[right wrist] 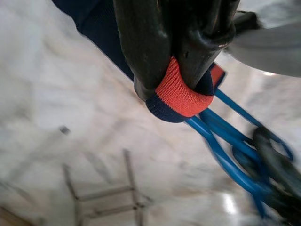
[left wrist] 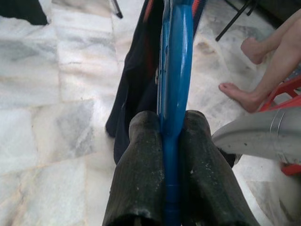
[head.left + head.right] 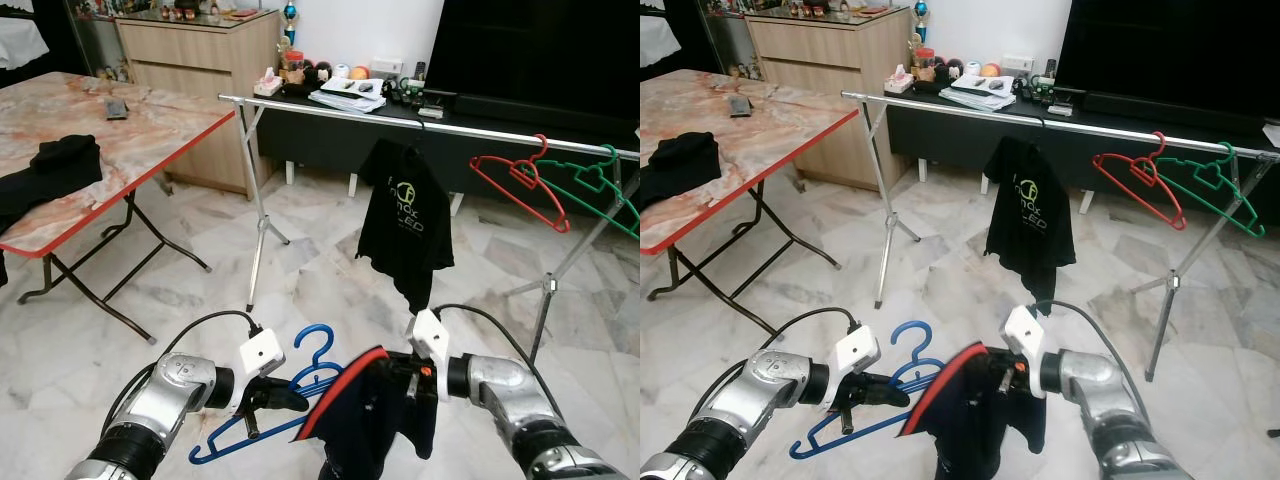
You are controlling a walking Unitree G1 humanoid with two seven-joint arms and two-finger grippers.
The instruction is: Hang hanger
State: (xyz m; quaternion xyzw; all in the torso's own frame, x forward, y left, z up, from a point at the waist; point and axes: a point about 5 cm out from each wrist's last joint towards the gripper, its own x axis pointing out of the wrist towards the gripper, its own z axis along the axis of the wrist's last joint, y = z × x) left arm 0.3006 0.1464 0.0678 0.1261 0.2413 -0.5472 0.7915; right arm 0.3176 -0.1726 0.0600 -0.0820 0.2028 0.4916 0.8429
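A silver garment rail (image 3: 520, 134) spans the room beyond and above both grippers' jaws, carrying a black T-shirt (image 3: 404, 222) directly ahead of them and a red hanger (image 3: 522, 180) touching a green hanger (image 3: 598, 186) off to the right. A marble-topped folding table (image 3: 150, 120) stands on the pale marble floor (image 3: 300, 290) to the left, bearing dark folded clothing (image 3: 55, 165) and a small dark object (image 3: 116, 108).

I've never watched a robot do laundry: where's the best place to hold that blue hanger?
On the left shoulder, just beside the neck, from the robot's left, as the left gripper does: the blue hanger is thin and flat there, the hook stays free, and the dark shirt covers its right side.
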